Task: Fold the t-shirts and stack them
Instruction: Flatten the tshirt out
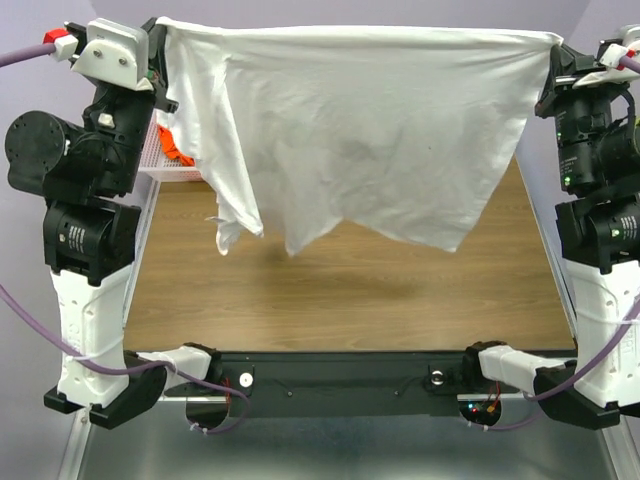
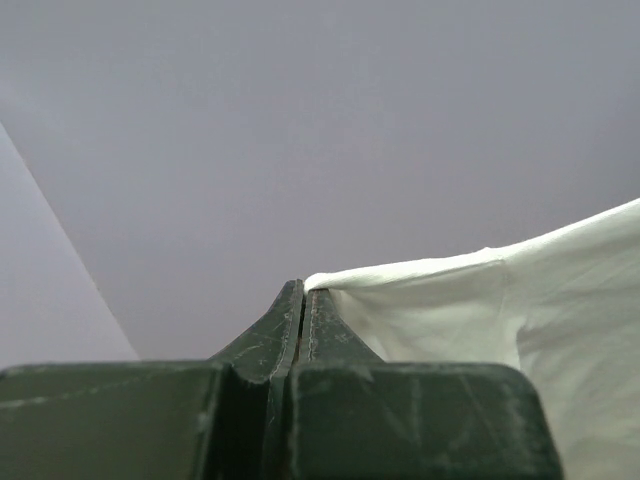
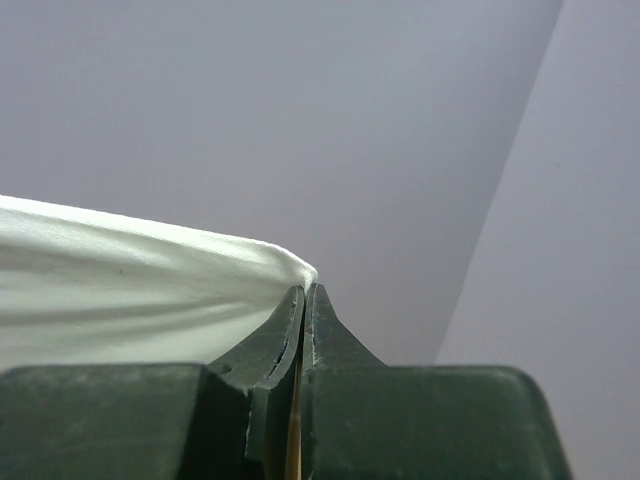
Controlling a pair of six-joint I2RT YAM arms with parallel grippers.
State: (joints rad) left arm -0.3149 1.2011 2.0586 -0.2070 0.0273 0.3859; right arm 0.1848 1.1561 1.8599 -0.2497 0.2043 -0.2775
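Your right hand (image 3: 305,295) sat bottom centre, pointing up. Dark green fingers (image 3: 335,335) were pressed together, only thin seam between them, tips meeting in narrow peak. Fine scratches showed on finger bases. White t-shirt (image 3: 120,280) came in from left edge of your view, stretched in soft lengthwise folds, its corner pinched right at fingertips. Cloth ran out of frame left and behind left finger. Behind everything you had plain pale grey-lilac wall (image 3: 300,120), corner line slanting down at right.
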